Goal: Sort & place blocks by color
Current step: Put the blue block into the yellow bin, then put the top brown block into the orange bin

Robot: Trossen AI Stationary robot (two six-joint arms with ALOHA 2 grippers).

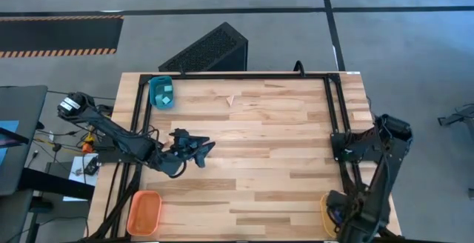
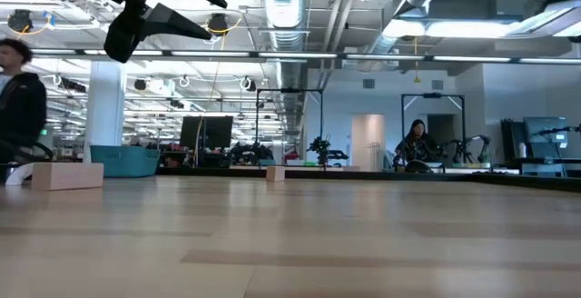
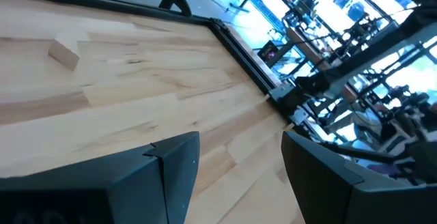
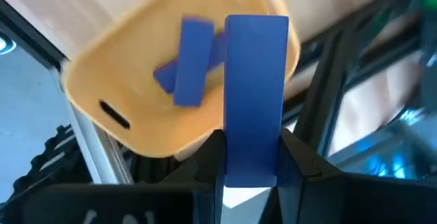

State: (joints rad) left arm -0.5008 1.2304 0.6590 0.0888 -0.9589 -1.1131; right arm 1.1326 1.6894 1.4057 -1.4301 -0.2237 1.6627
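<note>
My right gripper (image 4: pixel 251 157) is shut on a dark blue bar (image 4: pixel 254 80) and hangs over the yellow tray (image 4: pixel 130 67) at the table's near right corner (image 1: pixel 326 212). More dark blue bars (image 4: pixel 191 63) lie in that tray. My left gripper (image 1: pixel 201 149) stands open and holds nothing, above the table left of its middle; it also shows at the top left of the low view (image 2: pixel 195 7). A pale wood piece (image 1: pixel 231 100) lies flat on the table toward the far edge, ahead of the left fingers (image 3: pixel 65 53). Cyan cubes (image 1: pixel 166 92) sit in the teal tray (image 1: pixel 155 101). My right gripper pinches the dark blue bar between its two fingers (image 4: pixel 293 159), on the bar's two long edges at the end nearest the wrist (image 4: pixel 252 149). The fingers point steeply down and lie along the bar, which sticks out past them. The bar is lifted clear above the yellow tray.
An orange tray (image 1: pixel 144 213) stands at the near left corner. A black frame rail (image 1: pixel 333 110) runs along the table's right side. A dark slatted box (image 1: pixel 211 50) sits beyond the far edge. People stand in the room behind (image 2: pixel 413 144).
</note>
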